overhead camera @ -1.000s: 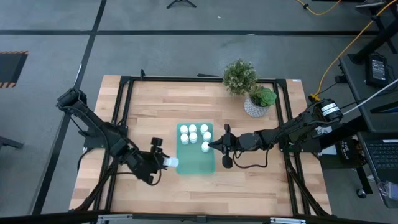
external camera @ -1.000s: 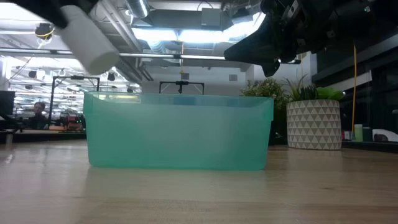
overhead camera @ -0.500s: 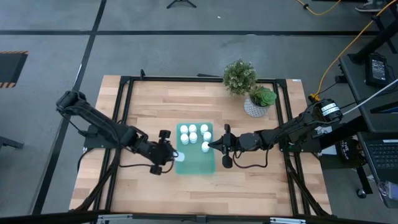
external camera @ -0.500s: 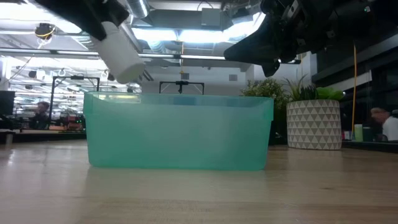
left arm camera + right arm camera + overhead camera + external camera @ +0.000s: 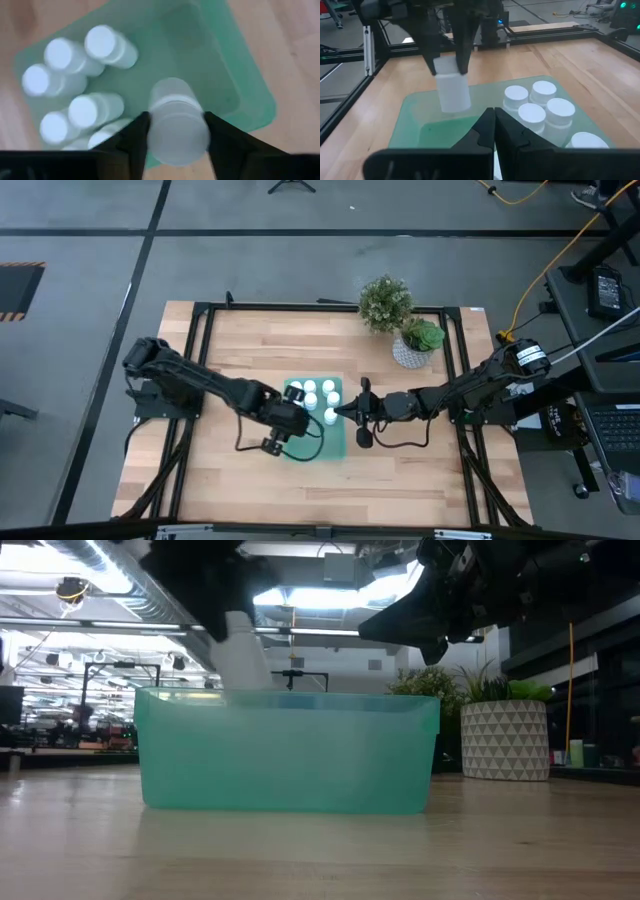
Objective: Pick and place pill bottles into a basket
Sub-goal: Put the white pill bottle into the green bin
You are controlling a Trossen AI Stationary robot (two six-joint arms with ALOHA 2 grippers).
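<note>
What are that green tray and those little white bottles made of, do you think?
The basket looks like thin translucent teal plastic: light glows through its walls, which look frosted, not clear. The pill bottles, including the pill bottle in the left gripper, look like matte white plastic with smooth flat caps; glazed ceramic seems unlikely, but I can't rule it out.

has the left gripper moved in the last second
Yes. In the high view the left gripper, shut on a pill bottle, has travelled toward the right, from beside the basket's left edge to over its empty part.
</note>
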